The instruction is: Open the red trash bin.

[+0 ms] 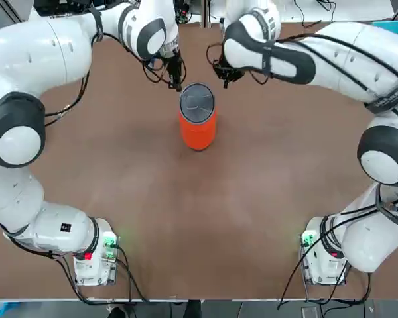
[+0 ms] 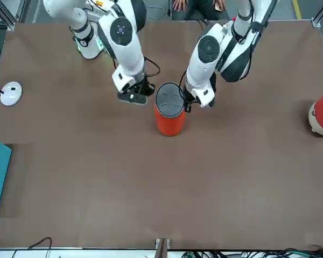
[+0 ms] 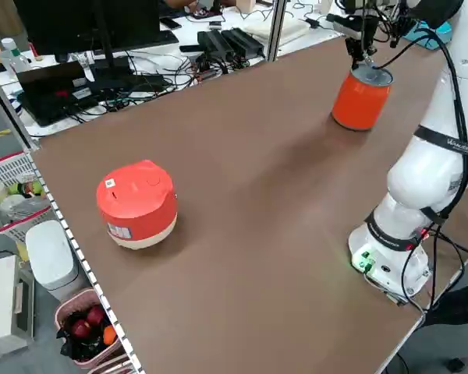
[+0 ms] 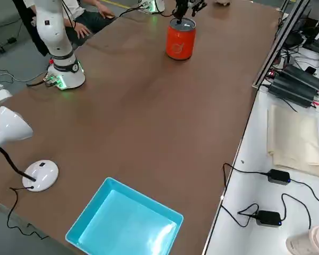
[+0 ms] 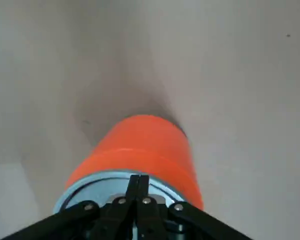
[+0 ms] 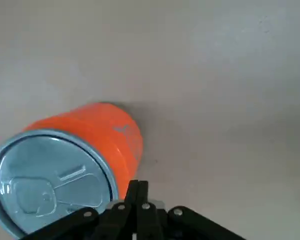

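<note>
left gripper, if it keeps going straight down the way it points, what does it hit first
Most likely the grey lid of the red trash bin. The left gripper, fingers shut, points down over the lid's edge in its wrist view. Depth is unclear, so it could catch the silver rim instead.

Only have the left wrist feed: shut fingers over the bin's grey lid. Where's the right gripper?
Observer: The right gripper is shut, beside the red trash bin, across the lid from the left gripper.
Operator: Lid open yet?
Observer: No. From overhead the lid lies level in its rim, closed.
Operator: Anything else on the table?
Observer: A red round appliance stands far off, near the left edge.
</note>
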